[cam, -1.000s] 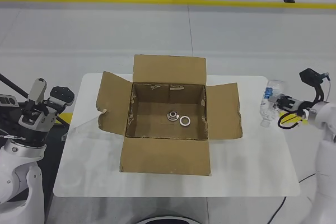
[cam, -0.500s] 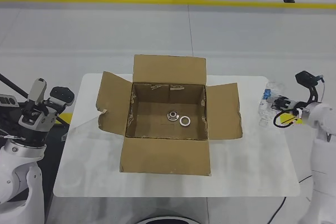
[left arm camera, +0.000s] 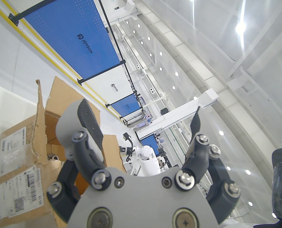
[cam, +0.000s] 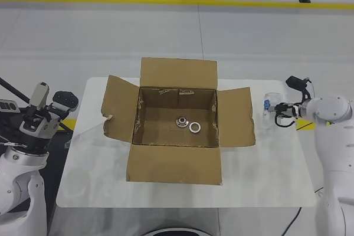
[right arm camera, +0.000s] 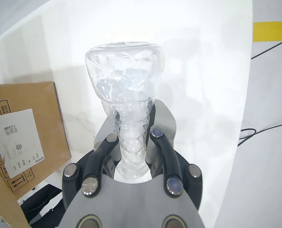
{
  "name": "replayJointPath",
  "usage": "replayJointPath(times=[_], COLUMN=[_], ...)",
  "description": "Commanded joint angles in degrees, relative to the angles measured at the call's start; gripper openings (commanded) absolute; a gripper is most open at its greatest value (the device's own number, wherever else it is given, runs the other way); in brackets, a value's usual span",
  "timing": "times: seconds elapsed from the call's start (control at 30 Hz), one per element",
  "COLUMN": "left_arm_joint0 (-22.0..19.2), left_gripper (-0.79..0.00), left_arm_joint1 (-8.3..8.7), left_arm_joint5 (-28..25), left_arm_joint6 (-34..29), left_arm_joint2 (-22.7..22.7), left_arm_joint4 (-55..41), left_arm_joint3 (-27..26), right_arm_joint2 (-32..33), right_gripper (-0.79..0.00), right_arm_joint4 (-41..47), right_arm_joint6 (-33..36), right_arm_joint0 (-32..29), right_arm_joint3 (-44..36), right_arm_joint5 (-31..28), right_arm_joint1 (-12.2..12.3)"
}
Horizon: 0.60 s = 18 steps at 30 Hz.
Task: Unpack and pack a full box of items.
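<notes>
L gripper [left arm camera: 141, 107]: fingers spread wide, nothing between them. It sits off the left edge of the table [cam: 271, 177], angled upward.

R gripper [right arm camera: 133, 141]: pinching a clear plastic bottle [right arm camera: 125, 84] by its narrower part, wide end pointing away from the wrist. Bottle pos.: over the table's right side, just beside the right flap of the box [cam: 176, 162]. Contact w/ tabletop: cannot tell.

Box: cardboard, centre of table, all four flaps open. On its floor are two small metal rings [cam: 181, 123], side by side.
</notes>
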Motion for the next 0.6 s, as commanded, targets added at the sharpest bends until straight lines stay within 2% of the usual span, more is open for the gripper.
replayJointPath(times=[0.0, 0.2, 0.23, 0.27, 0.3, 0.5, 0.57], left_arm_joint0=[0.00, 0.00, 0.00, 0.00, 0.00, 0.00, 0.00], left_gripper=[0.000, 0.000, 0.000, 0.000, 0.000, 0.000, 0.000], left_arm_joint1=[0.00, 0.00, 0.00, 0.00, 0.00, 0.00, 0.00], left_arm_joint5=[0.00, 0.00, 0.00, 0.00, 0.00, 0.00, 0.00], left_arm_joint6=[0.00, 0.00, 0.00, 0.00, 0.00, 0.00, 0.00], left_arm_joint2=[0.00, 0.00, 0.00, 0.00, 0.00, 0.00, 0.00], left_arm_joint4=[0.00, 0.00, 0.00, 0.00, 0.00, 0.00, 0.00], left_arm_joint3=[0.00, 0.00, 0.00, 0.00, 0.00, 0.00, 0.00], right_arm_joint2=[-1.47, -4.88, -5.38, -5.83, -6.23, -7.97, -8.47], right_gripper=[-0.785, -0.785, -0.763, -0.680, -0.643, -0.536, -0.459], right_arm_joint4=[0.02, 0.60, 0.52, 0.49, 0.47, 0.77, 0.83], right_arm_joint6=[-1.26, -3.98, -4.17, -4.35, -4.53, -5.64, -5.74], right_arm_joint0=[2.12, 5.70, 6.09, 6.44, 6.73, 8.12, 8.41], right_arm_joint3=[4.64, 11.88, 12.59, 13.17, 13.72, 16.26, 16.69], right_arm_joint5=[-1.49, -4.02, -4.20, -4.45, -4.64, -4.91, -4.92], right_arm_joint1=[-0.22, -1.00, -1.10, -1.18, -1.25, -1.55, -1.61])
